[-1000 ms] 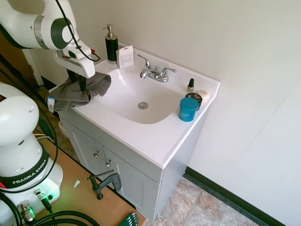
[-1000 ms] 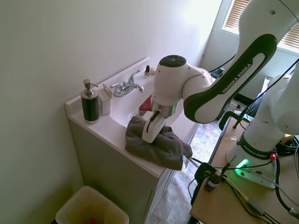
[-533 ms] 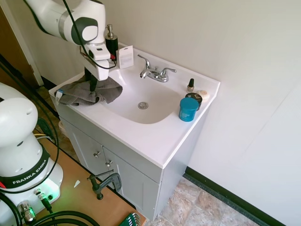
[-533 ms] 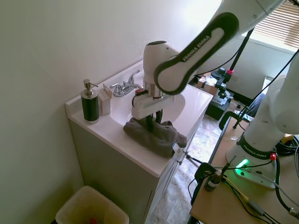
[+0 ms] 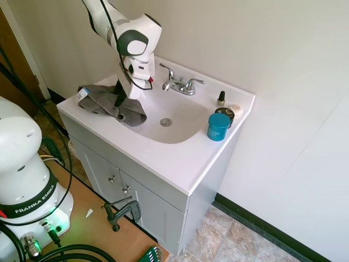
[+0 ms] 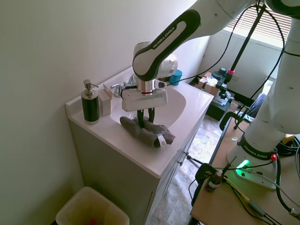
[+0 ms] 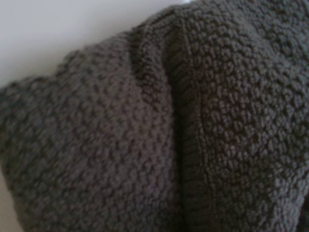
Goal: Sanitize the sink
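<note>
nubby grey towel [image 5: 112, 106], glossy white sink [image 5: 180, 158]

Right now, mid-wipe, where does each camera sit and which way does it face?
First exterior view: high off the vanity's front corner, looking down at the sink, faucet and teal jar; the arm and base show at the picture's left.
Second exterior view: high at the soap dispenser end, facing the window; the arm enters from the picture's right.
Wrist view: right above the grey towel; no robot parts show.
Shared: both exterior views show the pincer on the towel at the basin's edge.
</note>
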### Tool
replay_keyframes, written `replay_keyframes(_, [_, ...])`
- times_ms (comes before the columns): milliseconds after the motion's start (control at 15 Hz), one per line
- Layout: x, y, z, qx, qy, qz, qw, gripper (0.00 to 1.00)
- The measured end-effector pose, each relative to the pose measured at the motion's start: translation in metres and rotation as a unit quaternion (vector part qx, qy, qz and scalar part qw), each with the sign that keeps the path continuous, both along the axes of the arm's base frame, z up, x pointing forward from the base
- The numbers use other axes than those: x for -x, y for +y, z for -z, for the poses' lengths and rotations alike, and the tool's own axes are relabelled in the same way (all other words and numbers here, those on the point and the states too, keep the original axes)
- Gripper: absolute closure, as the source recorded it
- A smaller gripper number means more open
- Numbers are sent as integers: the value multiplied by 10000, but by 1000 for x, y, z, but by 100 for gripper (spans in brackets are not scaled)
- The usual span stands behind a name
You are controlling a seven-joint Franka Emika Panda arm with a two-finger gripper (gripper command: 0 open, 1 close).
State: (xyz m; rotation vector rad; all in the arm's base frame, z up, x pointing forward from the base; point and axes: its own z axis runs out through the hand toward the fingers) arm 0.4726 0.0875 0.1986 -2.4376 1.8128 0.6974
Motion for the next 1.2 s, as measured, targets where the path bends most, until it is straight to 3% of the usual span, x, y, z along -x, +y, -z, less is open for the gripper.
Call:
replay_keyframes(133, [3, -8, 10, 84, -11, -270, 9996, 100])
replay_keyframes(267, [8, -20, 23, 354, -84, -641, 9973, 100])
replay_keyframes(533, [16, -60, 41, 1094, -436, -1491, 9818, 100])
replay_keyframes(867, [24, -106, 49, 1910, -950, -2433, 9462, 100])
replay_keyframes(1200, [23, -134, 52, 2570, -1505, -3104, 9027, 100])
